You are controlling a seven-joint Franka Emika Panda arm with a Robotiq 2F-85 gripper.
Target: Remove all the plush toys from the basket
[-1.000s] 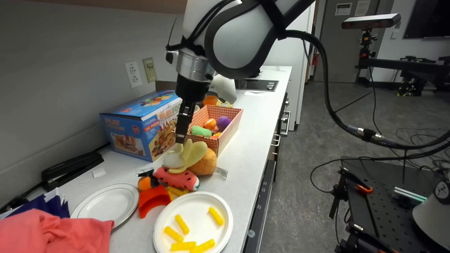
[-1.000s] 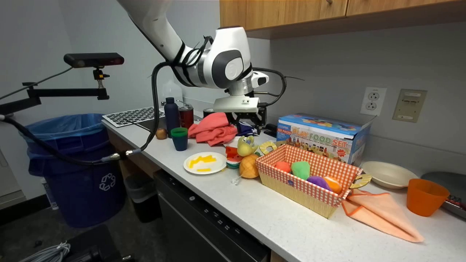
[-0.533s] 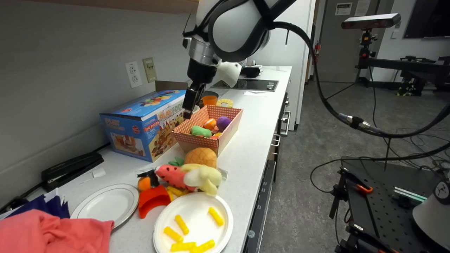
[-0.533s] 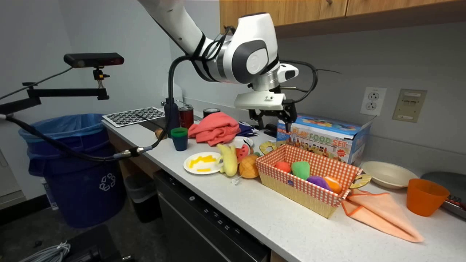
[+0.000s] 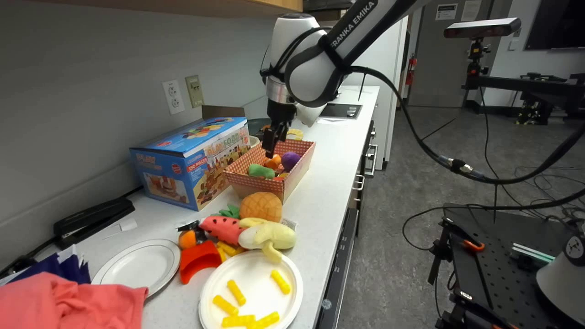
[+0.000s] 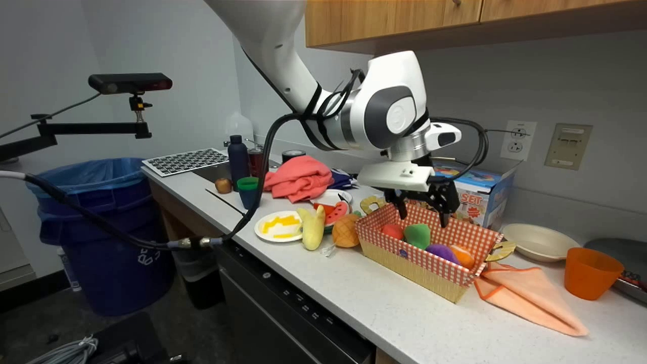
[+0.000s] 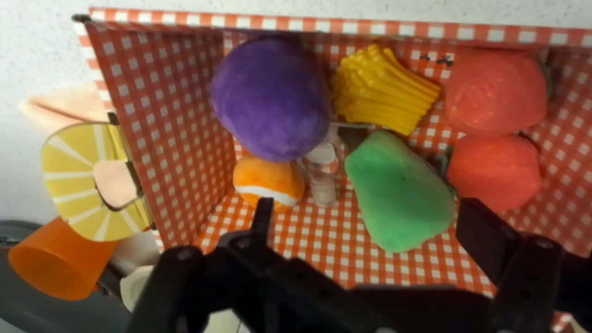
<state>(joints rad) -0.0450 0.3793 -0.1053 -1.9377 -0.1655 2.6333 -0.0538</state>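
Surface: you work over one long white surface (image 6: 354,288), the blue printed cardboard box (image 5: 169,176) on it.
Basket: beside that box stands the rectangular straw-sided basket (image 6: 409,270) with red-and-white checked lining.
Hand: your black two-fingered hand (image 6: 423,220) hangs over the basket, fingers spread wide, holding nothing.
Toys outside: a pale-yellow plush banana (image 5: 274,234), a pink-red plush watermelon (image 5: 221,228) and an orange plush pineapple (image 5: 261,206) lie past the basket's end.
Purple toy: the round purple plush toy (image 7: 273,99) lies in the basket, toward the wall away from the box.
Green toy: the tapering green plush toy (image 7: 400,194), your likeliest next pick, lies below the hand, between the fingers in the wrist view but nearer the one on the pineapple's side. Its long axis runs across their closing line, somewhat slanted; you probably need a small shift more than a twist.
Red toys: two rounded red plush toys (image 7: 497,92) crowd the end beyond the green one.
Orange toy: the orange-and-white plush toy (image 7: 268,182) tucks against the purple one.
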